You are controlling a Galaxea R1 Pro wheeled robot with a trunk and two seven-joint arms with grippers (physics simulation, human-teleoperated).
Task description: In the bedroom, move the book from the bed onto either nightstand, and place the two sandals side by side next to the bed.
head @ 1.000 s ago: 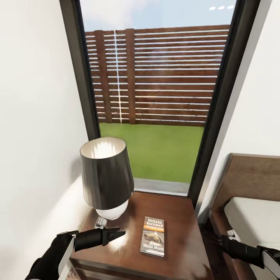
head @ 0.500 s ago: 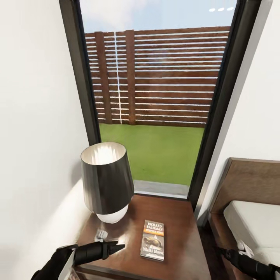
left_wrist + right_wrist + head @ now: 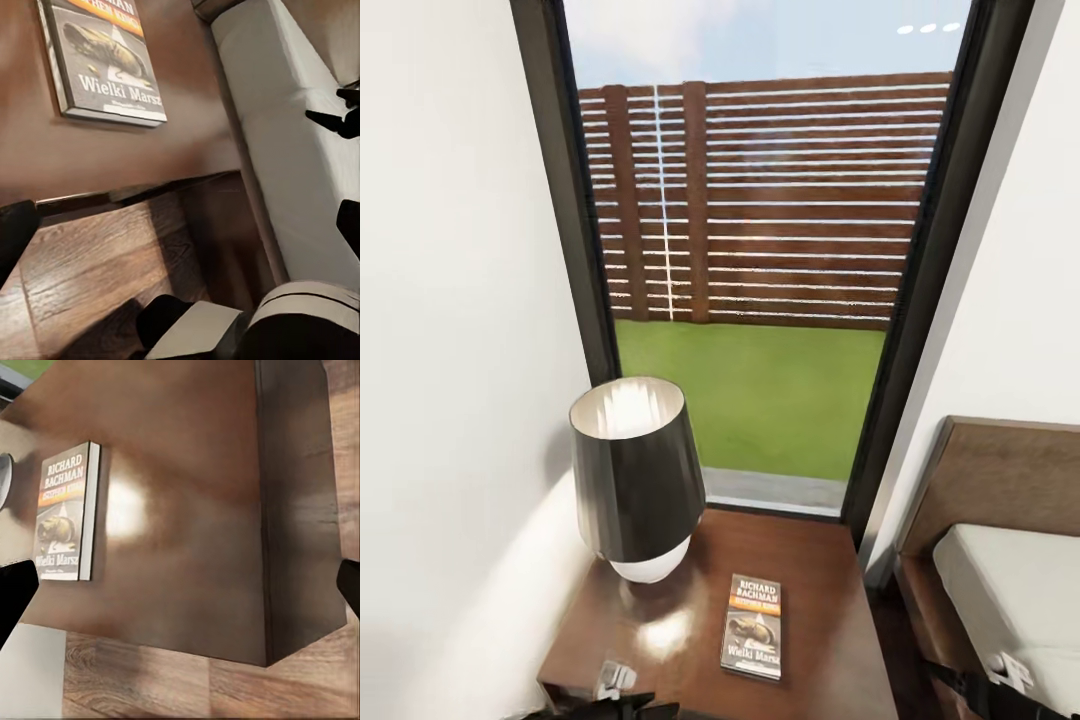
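The book [image 3: 753, 625] lies flat, cover up, on the glossy dark-brown nightstand [image 3: 830, 600], to the right of the lamp. In the left wrist view the book [image 3: 105, 60] rests near the nightstand's front edge [image 3: 112, 157]. My left gripper [image 3: 180, 232] is open and empty, over the wood floor in front of it. My right gripper [image 3: 180, 592] is open to the right of the nightstand, by the bed, with the book [image 3: 66, 510] off to one side. The bed [image 3: 1010, 570] with its off-white mattress stands right of the nightstand. The sandals are out of view.
A lamp [image 3: 635, 470] with a dark shade and white base takes up the nightstand's left rear. A white wall closes in on the left, and a tall dark-framed window [image 3: 760, 250] stands behind. Wood-plank floor [image 3: 90, 277] runs between nightstand and bed.
The view has pulled back and up a little. Both arms have dropped toward the picture's bottom edge, away from the nightstand top. The book has stayed where it lay.
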